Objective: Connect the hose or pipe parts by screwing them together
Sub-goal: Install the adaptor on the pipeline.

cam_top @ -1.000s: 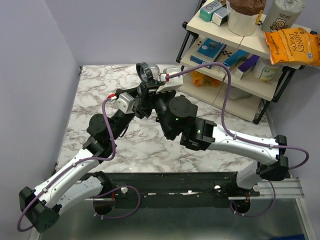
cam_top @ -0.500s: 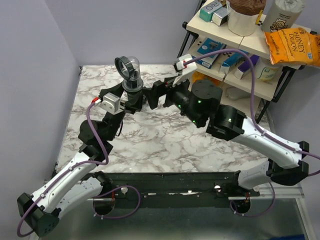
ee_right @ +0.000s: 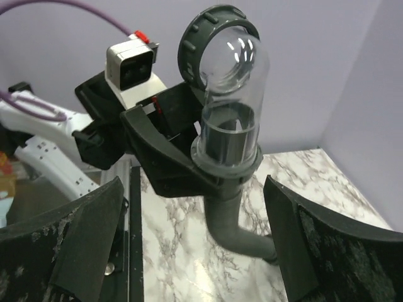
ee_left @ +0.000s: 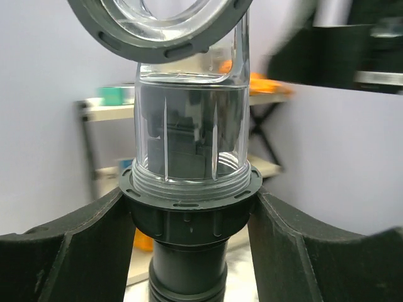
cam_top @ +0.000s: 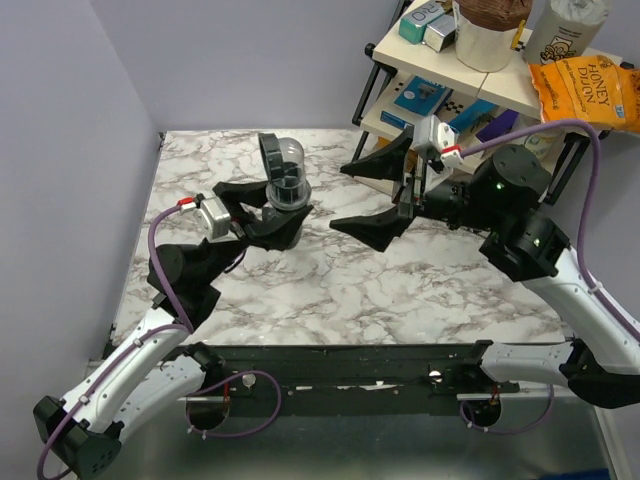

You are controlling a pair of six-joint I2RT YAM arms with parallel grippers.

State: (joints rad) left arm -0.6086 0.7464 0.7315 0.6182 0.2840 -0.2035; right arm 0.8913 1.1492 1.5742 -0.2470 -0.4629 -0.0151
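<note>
- My left hand (ee_left: pixel 189 217) is partly closed, its two fingers clamped on either side of the black collar (ee_left: pixel 189 207) of the fitting (cam_top: pixel 285 185).
- The fitting is held clear above the worktop (cam_top: pixel 400 290). Its long axis is near upright, with the clear end (ee_right: pixel 230 82) uppermost and its grey ring turned off to one side.
- A dark tube (ee_right: pixel 236 229) runs down from the collar and bends away. I cannot tell whether this is the hose.
- My right hand (cam_top: pixel 342 197) is empty and fully spread. It lies to the right of the fitting, apart from it, fingers pointing at it.
- Judgement: the right hand is the free one. The fitting lies straight ahead between its open fingers, so a level advance would bracket the upright body.
</note>
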